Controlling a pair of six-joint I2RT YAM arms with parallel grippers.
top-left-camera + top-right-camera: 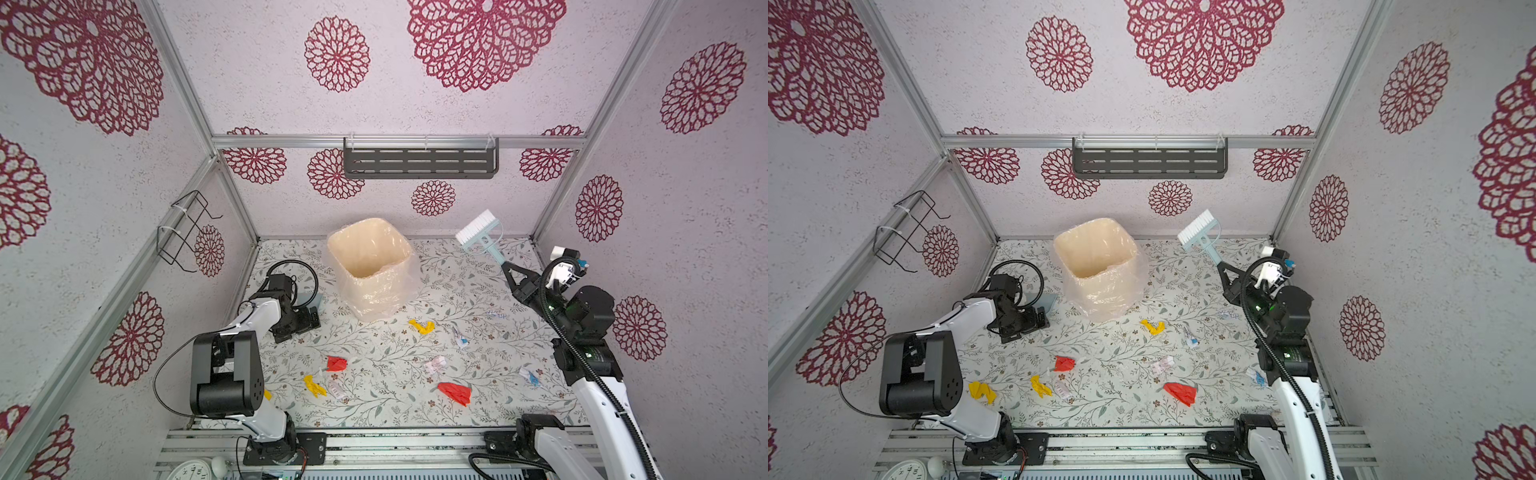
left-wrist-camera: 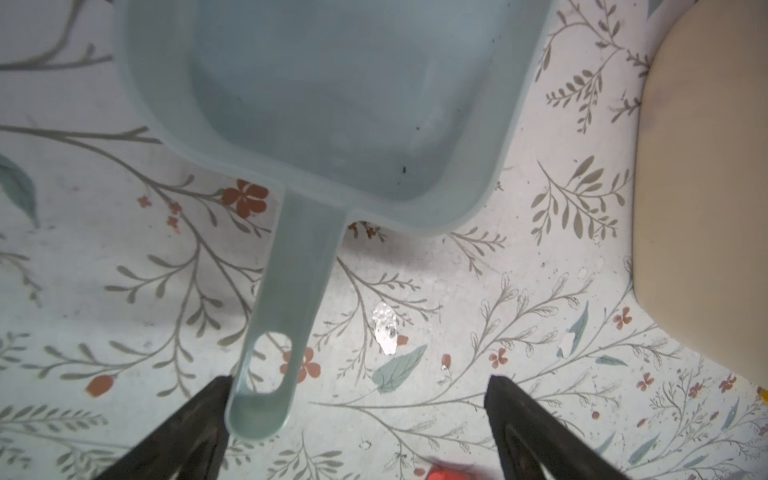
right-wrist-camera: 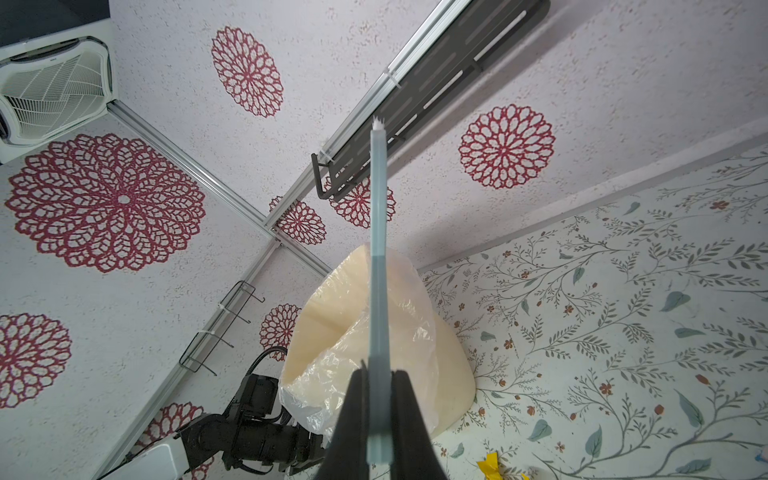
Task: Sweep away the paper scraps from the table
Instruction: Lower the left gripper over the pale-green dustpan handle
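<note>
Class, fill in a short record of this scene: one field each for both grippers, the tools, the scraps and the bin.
left gripper: open; handle of dustpan lies between its fingers, unclamped
right gripper: shut on brush, held up off the table
dustpan: flat on table
paper scraps: red, yellow, white, scattered on table
bin: cream, plastic-lined, at back
</note>
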